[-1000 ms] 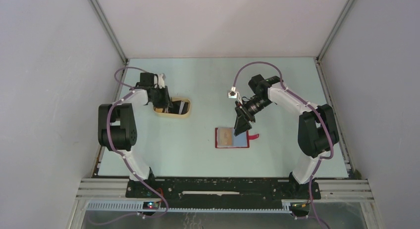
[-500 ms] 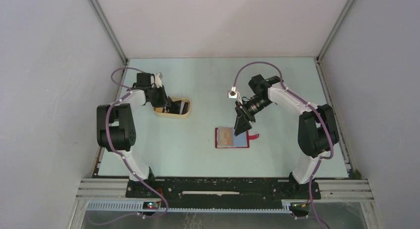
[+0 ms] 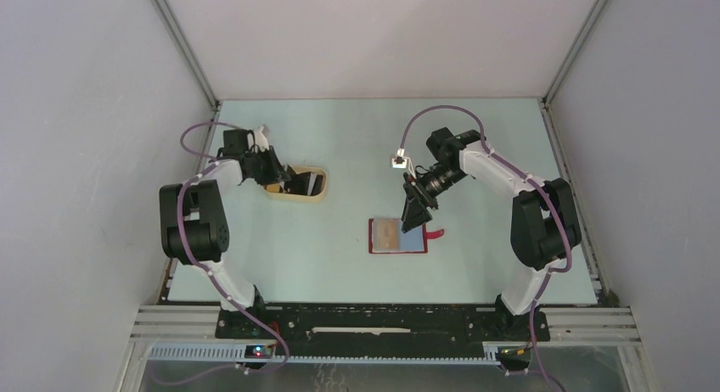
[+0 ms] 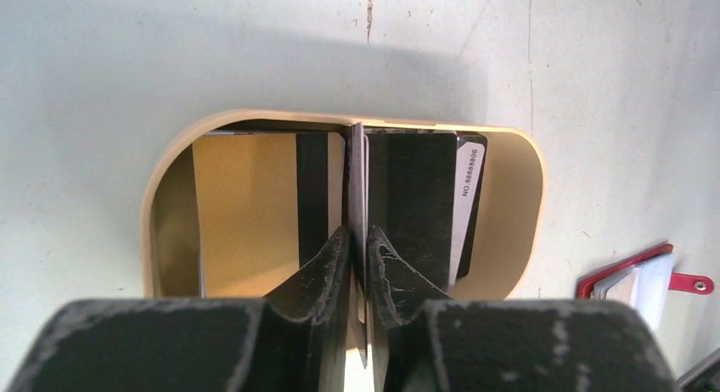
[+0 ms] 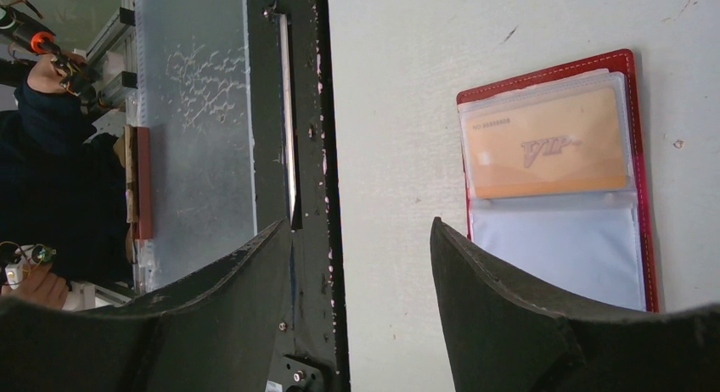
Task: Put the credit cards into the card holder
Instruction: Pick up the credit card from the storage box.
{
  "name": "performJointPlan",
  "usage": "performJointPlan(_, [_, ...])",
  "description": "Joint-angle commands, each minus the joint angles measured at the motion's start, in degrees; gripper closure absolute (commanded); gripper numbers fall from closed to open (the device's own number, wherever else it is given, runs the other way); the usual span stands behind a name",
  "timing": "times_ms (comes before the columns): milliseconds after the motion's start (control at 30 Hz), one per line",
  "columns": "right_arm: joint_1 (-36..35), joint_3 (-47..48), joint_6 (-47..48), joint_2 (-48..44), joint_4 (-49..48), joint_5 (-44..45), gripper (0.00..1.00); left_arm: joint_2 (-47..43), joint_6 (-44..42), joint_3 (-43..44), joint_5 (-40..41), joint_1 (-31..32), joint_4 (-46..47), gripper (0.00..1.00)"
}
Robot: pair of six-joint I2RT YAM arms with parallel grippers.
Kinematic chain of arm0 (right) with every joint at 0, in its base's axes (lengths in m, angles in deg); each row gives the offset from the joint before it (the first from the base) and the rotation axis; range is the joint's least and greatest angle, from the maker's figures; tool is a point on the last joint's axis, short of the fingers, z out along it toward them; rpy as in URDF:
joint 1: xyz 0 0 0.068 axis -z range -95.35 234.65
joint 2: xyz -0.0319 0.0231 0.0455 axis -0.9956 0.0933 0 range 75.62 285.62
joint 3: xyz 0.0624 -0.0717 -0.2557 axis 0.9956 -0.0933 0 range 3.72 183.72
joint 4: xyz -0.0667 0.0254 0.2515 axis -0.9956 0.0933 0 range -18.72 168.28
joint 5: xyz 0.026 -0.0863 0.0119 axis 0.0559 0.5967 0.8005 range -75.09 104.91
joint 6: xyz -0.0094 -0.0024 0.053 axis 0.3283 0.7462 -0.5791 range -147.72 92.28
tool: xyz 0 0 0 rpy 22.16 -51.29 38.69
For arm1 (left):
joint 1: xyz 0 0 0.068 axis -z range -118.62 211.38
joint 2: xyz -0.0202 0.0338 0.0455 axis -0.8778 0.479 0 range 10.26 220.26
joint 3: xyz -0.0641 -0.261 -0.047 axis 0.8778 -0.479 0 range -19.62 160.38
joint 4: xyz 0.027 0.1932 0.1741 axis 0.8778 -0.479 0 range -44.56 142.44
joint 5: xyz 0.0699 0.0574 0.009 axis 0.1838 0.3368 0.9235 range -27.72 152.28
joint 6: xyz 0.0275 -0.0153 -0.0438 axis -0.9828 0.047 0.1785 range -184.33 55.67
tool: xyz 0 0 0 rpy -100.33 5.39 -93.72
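The left gripper (image 4: 357, 239) pinches a thin card (image 4: 357, 171) edge-on, holding it upright over the tan tray (image 4: 520, 197), where a dark card (image 4: 420, 197) lies. The right gripper (image 5: 359, 225) hangs wide open by the wallet (image 5: 556, 248). The wallet lies open on the counter (image 5: 399, 86), with a gold card (image 5: 548, 146) in one sleeve.

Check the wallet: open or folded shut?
Open. The wallet lies spread flat, clear sleeves facing up, with a gold card showing inside one sleeve.
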Motion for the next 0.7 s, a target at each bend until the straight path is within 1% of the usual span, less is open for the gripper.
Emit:
performJointPlan(0, [0.22,2.06,1.07,-0.31,0.71,-1.44,0.30,-2.28,1.07,-1.07,-3.16,-0.67,2.24,0.82])
performJointPlan(167, [0.27,2.06,1.11,-0.32,0.78,-1.43,0.30,-1.71,1.20,-1.21,-3.86,-0.95,2.39,0.82])
performJointPlan(400, [0.30,2.06,1.19,-0.32,1.03,-1.48,0.30,-4.02,2.12,-2.98,-3.51,-1.93,4.11,0.83])
performJointPlan(667, [0.30,2.06,1.27,-0.37,1.11,-1.43,0.30,-4.20,2.23,-3.75,-4.03,-2.49,4.57,0.83])
